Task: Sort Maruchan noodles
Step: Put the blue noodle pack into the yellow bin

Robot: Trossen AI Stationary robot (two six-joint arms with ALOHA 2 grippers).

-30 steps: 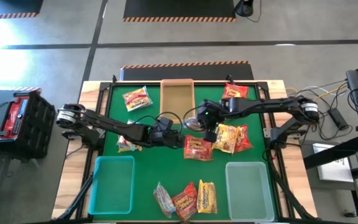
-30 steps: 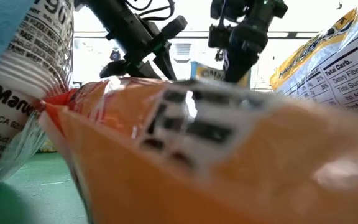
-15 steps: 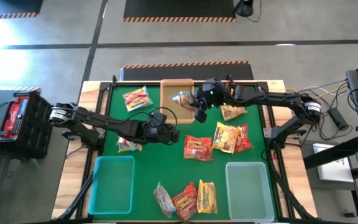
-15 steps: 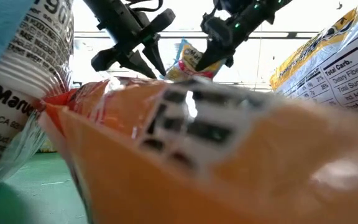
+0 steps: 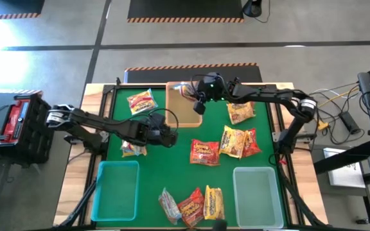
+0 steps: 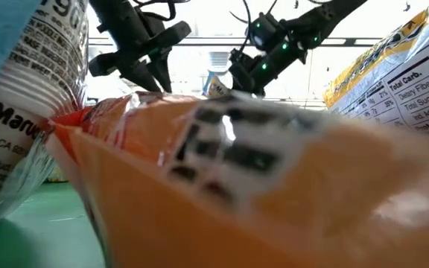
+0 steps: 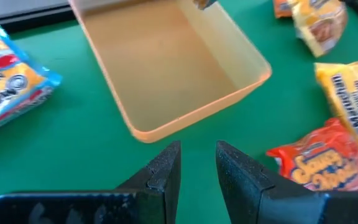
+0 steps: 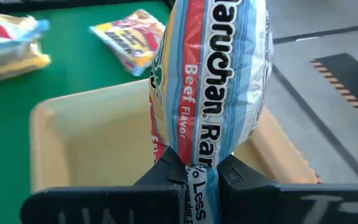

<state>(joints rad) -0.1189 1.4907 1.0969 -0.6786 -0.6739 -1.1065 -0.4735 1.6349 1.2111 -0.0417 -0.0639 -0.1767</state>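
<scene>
Since a second ago my right gripper (image 5: 201,101) has carried the Beef packet (image 8: 210,81) from mid-table to twelve o'clock, pinched upright directly over the tan tray (image 5: 182,109), ready to drop. My left gripper (image 7: 197,167), slightly open and empty, drifts left near mid-table, just below the tray.

One silvery-white Maruchan packet (image 8: 210,81) with red and blue print reading "Beef Flavor" is held upright by its lower edge above the tan tray (image 5: 183,102). The other packets (image 5: 233,142), red, yellow and orange, lie flat and scattered on the green tabletop (image 5: 172,163), three together at its near edge (image 5: 193,204).
</scene>
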